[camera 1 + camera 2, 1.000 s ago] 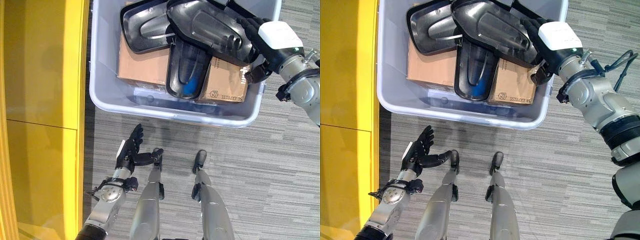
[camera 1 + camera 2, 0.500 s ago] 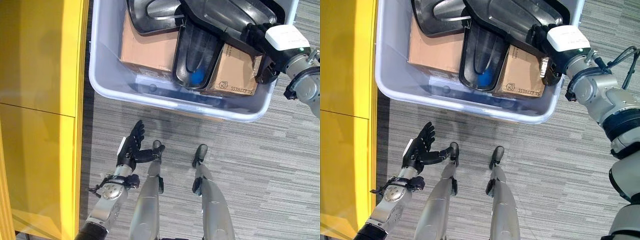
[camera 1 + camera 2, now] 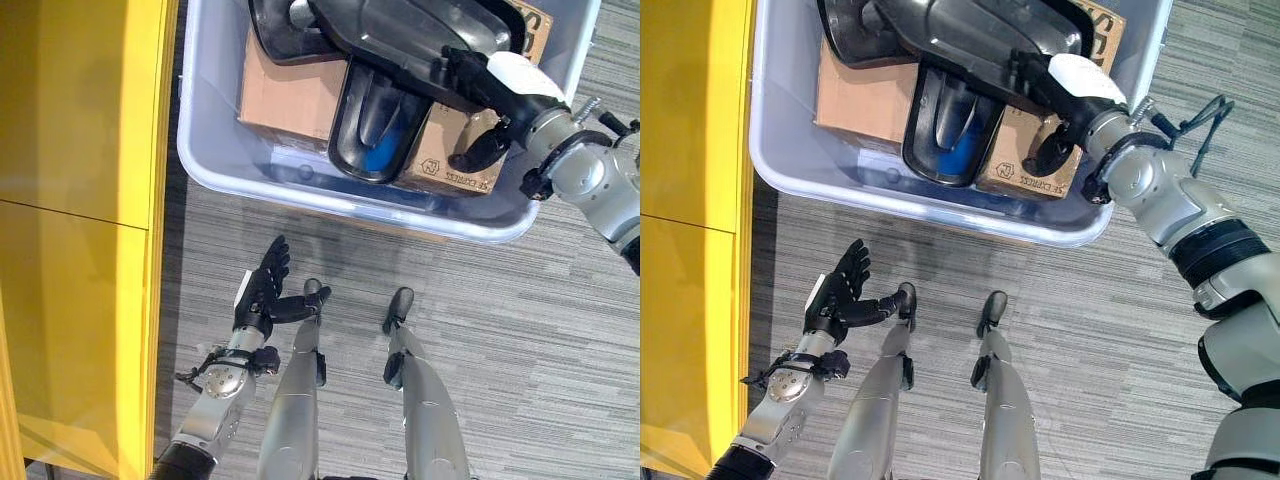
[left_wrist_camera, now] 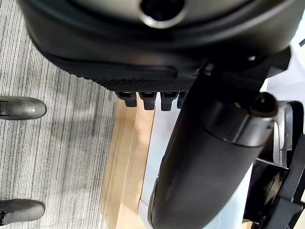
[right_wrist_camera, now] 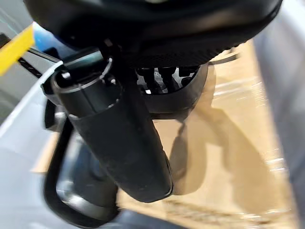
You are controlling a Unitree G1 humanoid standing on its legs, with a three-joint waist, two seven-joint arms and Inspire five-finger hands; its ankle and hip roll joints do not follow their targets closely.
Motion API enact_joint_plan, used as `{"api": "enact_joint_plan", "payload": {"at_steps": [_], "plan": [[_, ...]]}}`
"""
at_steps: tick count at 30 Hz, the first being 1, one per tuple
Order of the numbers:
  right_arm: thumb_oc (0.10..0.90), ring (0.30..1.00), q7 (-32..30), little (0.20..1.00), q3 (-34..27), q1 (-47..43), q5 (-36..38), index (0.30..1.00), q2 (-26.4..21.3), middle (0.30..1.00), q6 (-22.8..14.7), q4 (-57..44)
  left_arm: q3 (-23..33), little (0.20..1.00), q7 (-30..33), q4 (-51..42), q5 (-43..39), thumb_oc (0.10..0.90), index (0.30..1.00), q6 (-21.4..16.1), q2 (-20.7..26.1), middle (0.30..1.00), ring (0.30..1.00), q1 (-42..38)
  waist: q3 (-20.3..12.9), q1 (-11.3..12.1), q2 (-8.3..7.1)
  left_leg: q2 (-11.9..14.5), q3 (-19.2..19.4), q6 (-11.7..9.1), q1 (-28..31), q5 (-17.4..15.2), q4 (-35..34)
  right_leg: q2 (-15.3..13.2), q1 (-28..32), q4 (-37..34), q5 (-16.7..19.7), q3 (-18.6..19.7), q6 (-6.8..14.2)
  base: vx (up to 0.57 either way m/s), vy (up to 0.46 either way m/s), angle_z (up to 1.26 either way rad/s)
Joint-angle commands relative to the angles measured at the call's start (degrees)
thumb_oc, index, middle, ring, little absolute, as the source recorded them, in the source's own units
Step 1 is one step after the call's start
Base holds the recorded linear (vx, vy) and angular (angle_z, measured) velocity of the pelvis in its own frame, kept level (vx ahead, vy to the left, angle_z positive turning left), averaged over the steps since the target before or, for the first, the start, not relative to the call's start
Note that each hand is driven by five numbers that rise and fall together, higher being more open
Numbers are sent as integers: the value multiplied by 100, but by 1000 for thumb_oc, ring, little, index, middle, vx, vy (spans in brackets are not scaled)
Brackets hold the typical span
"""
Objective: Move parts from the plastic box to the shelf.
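The pale plastic box [image 3: 215,165] stands on the floor ahead of me. It holds large black moulded parts stacked on cardboard boxes [image 3: 290,100]. My right hand [image 3: 500,85] reaches in from the right. Its straight fingers rest on the end of the top black part [image 3: 400,35] and its thumb [image 5: 119,138] stands apart over a cardboard box [image 5: 228,143]. A narrower black part [image 3: 375,130] leans beneath it. Low at the left, my left hand [image 3: 262,295] hangs open, palm inward, holding nothing. The yellow shelf [image 3: 80,200] runs along the left side.
Grey striped carpet [image 3: 520,330] spreads in front of and to the right of the box. A tan wooden base [image 4: 124,157] shows under the box's near wall. A narrow strip of floor separates the box from the yellow shelf.
My right hand has slid left onto the top black part and its thumb has stayed spread. That part shifted left, baring a printed cardboard box at the back right. The left hand stayed put.
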Motion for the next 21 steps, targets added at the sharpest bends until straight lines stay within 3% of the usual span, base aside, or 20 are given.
{"api": "enact_joint_plan", "payload": {"at_steps": [1,11,21], "plan": [[900,1000,71,1000,-206,-442,646,1000,64,1000,-486,-311,82,1000,-48,-701,-164,900,1000,-377,317,1000,1000,87,-3,158,-256,351,-20,-429,447,-629,486,-277,609,58,-406,-60,528,0,0,0],[900,1000,75,1000,-631,-300,1231,1000,871,1000,-451,-454,81,1000,51,-657,-228,900,1000,-365,263,1000,1000,15,44,201,-264,336,-41,-405,452,-636,482,-251,676,8,-416,-61,509,0,0,0],[900,1000,-89,1000,-546,-646,1101,1000,589,1000,-521,-696,141,1000,109,-655,-217,900,1000,-376,292,1000,1000,43,73,165,-326,342,-39,-410,489,-644,482,-225,687,-8,-395,-48,505,0,0,0]]}}
